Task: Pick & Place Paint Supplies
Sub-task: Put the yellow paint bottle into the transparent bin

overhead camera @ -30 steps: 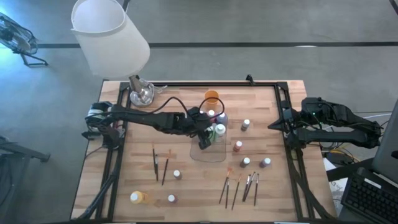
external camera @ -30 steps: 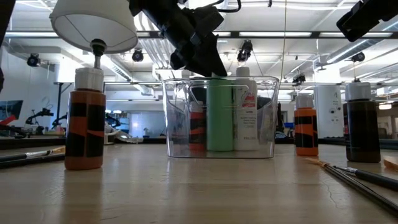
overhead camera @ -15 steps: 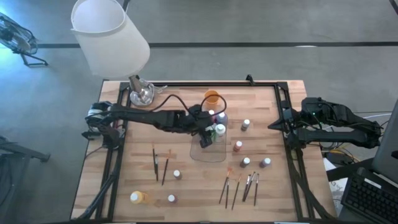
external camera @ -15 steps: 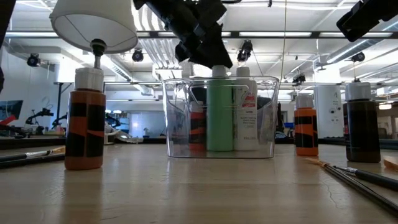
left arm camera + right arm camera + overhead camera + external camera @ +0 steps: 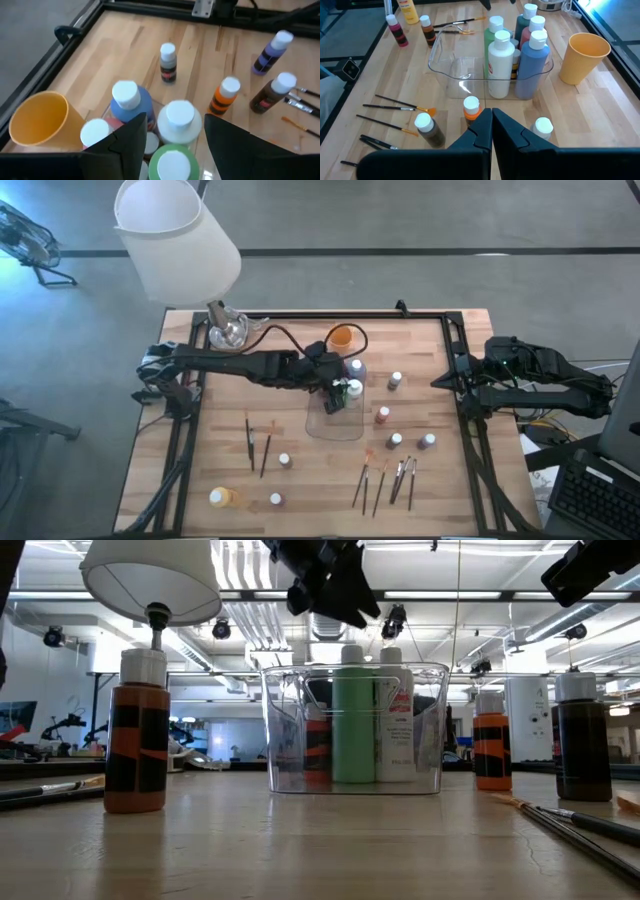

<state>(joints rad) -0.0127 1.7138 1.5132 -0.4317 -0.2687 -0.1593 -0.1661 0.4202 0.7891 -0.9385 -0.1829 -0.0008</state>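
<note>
Spread fingers (image 5: 131, 137) hover above the green bottle (image 5: 172, 162).

We see a wooden desk (image 5: 300, 480) with a black frame along its edges. Near its centre stands a clear rectangular plastic tray (image 5: 336, 423), its transparent walls rising from the desk (image 5: 355, 730). Just beside the tray's far end sits a small orange cup (image 5: 341, 337), upright and open-mouthed (image 5: 583, 57). At the far left corner we note a lamp with a white shade (image 5: 175, 238) on a metallic base (image 5: 228, 330). A keyboard (image 5: 595, 500) lies off the desk's right side.
</note>
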